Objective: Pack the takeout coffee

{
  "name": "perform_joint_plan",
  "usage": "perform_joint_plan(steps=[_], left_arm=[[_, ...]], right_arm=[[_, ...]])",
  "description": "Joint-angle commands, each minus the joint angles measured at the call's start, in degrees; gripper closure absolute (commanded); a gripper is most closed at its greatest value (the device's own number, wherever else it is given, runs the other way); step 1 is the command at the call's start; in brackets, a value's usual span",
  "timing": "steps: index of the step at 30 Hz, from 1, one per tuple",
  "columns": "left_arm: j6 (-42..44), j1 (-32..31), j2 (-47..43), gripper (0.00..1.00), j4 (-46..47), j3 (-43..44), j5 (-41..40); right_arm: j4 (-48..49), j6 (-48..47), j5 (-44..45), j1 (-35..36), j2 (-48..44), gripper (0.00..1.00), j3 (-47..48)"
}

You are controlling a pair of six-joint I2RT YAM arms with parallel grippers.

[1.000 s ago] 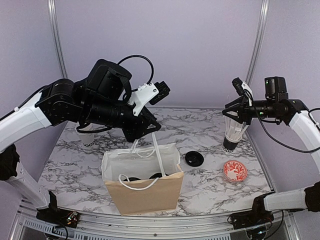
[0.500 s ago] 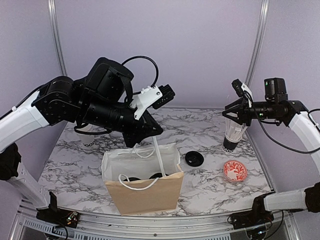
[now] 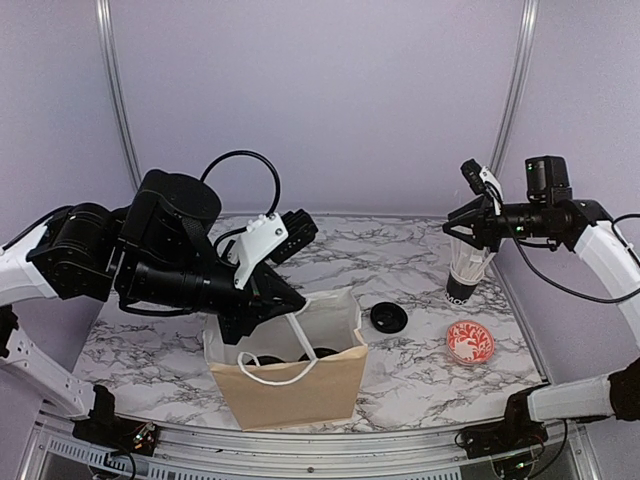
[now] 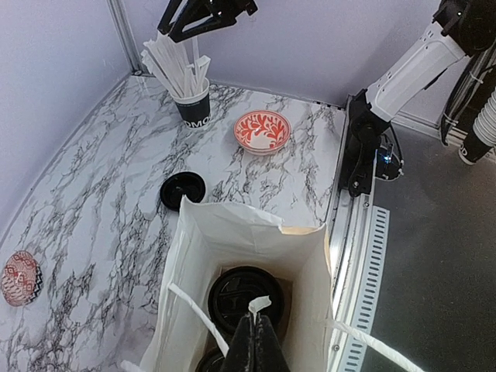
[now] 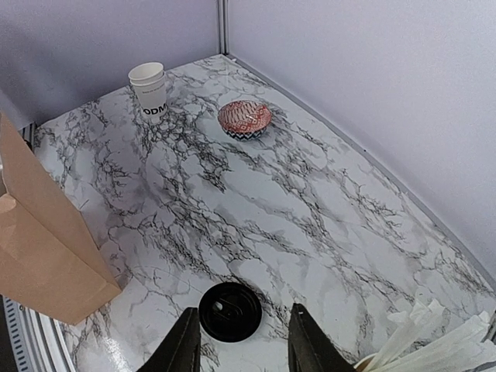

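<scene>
takeout coffee (image 4: 232, 294) — round black lids showing | inside paper bag (image 4: 221, 240)

I am two arms of one build. My left arm (image 3: 150, 265) is bulky matte black joint housings with a glossy white shell link (image 3: 25, 268), a white plastic bracket (image 3: 258, 238) at the wrist and a thin black cable (image 3: 238, 153) in a loop. My right arm (image 3: 602, 245) has the same white shell and a black block (image 3: 550, 182) with a small green light (image 3: 534, 166). My left fingers (image 4: 251, 347) and right fingers (image 5: 182, 345) are plain black and tapered.
</scene>
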Motion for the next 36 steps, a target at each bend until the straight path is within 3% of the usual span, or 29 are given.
perform_joint_plan(steps=[1, 4, 9, 16, 19, 22, 27, 36], left_arm=[[-3.5, -0.5, -4.3, 0.91, 1.9, -3.8, -2.8], [-5.2, -0.5, -7.2, 0.68, -0.4, -4.7, -4.9], [-4.7, -0.5, -10.6, 0.49, -4.1, -3.8, -11.2], [1.6, -0.5, -10.3, 0.24, -2.2, 0.5, -22.3], [2.8, 0.7, -9.1, 0.21, 2.0, 0.0, -30.8], [2.2, 4.8, -8.7, 0.21, 5.8, -0.9, -33.1], [0.8, 10.2, -10.6, 0.20, 10.2, -4.3, -32.5], [0.5, 12.1, -10.9, 0.19, 11.3, -7.0, -30.2]], right_arm=[[1.2, 0.3, -0.9, -0.4, 0.9, 0.63, 1.2], [1.0, 0.3, -0.7, -0.5, 1.2, 0.63, 1.9], [0.1, -0.2, 1.1, -0.5, 1.2, 0.63, 3.4], [-3.2, -1.0, 8.8, -0.7, 1.4, 0.59, 5.4], [-5.2, -1.8, 12.1, -2.2, 0.9, 0.62, 5.4], [-7.3, -2.9, 14.2, -4.2, 0.5, 0.63, 4.6], [-9.8, -4.8, 20.9, -5.1, -0.2, 0.62, 0.8], [-10.6, -6.2, 27.5, -5.4, -0.7, 0.55, -5.5]])
